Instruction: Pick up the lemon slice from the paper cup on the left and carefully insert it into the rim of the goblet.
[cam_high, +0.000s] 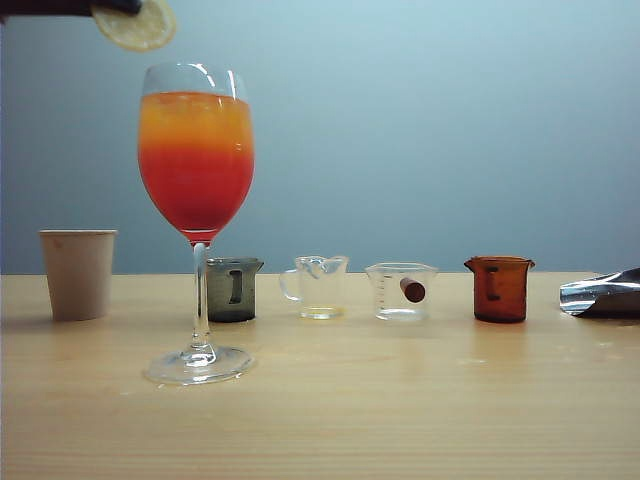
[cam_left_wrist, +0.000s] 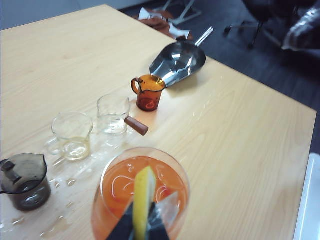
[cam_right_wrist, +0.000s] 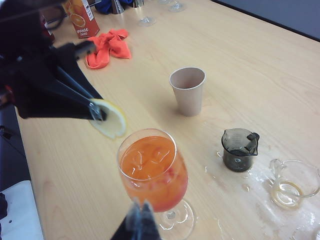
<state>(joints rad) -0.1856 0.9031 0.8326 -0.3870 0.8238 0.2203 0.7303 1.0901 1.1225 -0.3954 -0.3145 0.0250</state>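
Observation:
The lemon slice (cam_high: 135, 25) hangs at the top left of the exterior view, above and just left of the goblet (cam_high: 196, 150) rim. My left gripper (cam_high: 112, 8) is shut on it. In the left wrist view the slice (cam_left_wrist: 144, 192) shows edge-on between the dark fingers (cam_left_wrist: 125, 227), over the goblet's (cam_left_wrist: 117, 187) orange drink. The right wrist view shows the slice (cam_right_wrist: 111, 120) beside the goblet (cam_right_wrist: 150, 160), apart from the rim. The paper cup (cam_high: 78, 272) stands at far left. My right gripper (cam_right_wrist: 140, 215) is shut and holds nothing, high above the table.
Behind the goblet stand a dark grey beaker (cam_high: 233, 290), two clear measuring cups (cam_high: 318, 287) (cam_high: 402, 291) and an amber beaker (cam_high: 499, 290). A metal scoop (cam_high: 600, 296) lies at the right edge. A red cloth (cam_right_wrist: 107, 47) and a juice carton (cam_right_wrist: 80, 17) sit farther off.

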